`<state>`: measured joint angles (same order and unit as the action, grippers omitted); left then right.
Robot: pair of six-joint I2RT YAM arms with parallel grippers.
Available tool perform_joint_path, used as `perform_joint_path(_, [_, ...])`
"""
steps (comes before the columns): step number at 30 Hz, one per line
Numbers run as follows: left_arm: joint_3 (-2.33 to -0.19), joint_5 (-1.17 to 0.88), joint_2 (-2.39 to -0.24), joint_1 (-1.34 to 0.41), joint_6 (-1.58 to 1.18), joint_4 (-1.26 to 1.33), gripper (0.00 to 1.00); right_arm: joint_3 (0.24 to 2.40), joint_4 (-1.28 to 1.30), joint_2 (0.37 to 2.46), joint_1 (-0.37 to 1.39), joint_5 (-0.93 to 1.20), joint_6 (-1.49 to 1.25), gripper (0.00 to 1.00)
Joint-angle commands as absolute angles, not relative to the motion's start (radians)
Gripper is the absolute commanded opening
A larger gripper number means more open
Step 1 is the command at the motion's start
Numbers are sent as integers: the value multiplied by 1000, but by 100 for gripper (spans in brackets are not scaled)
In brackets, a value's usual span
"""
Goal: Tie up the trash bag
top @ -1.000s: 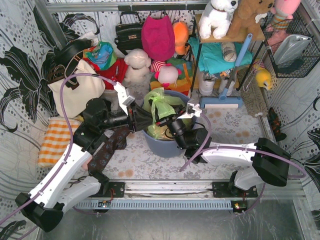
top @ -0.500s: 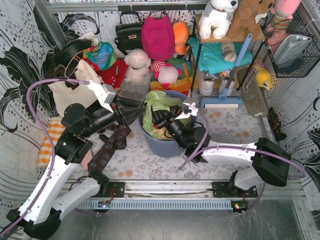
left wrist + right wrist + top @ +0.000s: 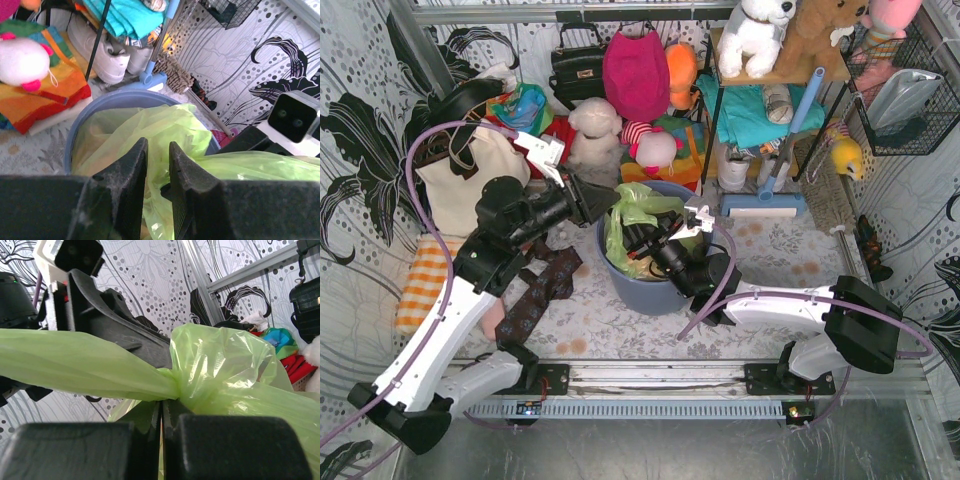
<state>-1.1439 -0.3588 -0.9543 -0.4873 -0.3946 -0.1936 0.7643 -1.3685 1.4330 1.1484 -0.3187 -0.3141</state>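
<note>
White-and-black arms (image 3: 440, 330), purple cables (image 3: 408, 180)

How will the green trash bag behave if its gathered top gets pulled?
Probably floppy: the trash bag film bunches into a thin strand where the right gripper pinches it. Likely light, since it is see-through thin. Its glossy surface may slip or stretch.

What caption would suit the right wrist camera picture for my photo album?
Right gripper pinched shut on the gathered neck of the lime-green trash bag, plastic ballooning above it.
</note>
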Motion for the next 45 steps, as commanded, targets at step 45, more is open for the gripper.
perform_joint_path(45, [-1178, -517, -953, -399, -510, -308, 24, 776, -1400, 1416, 1143, -308, -340, 0])
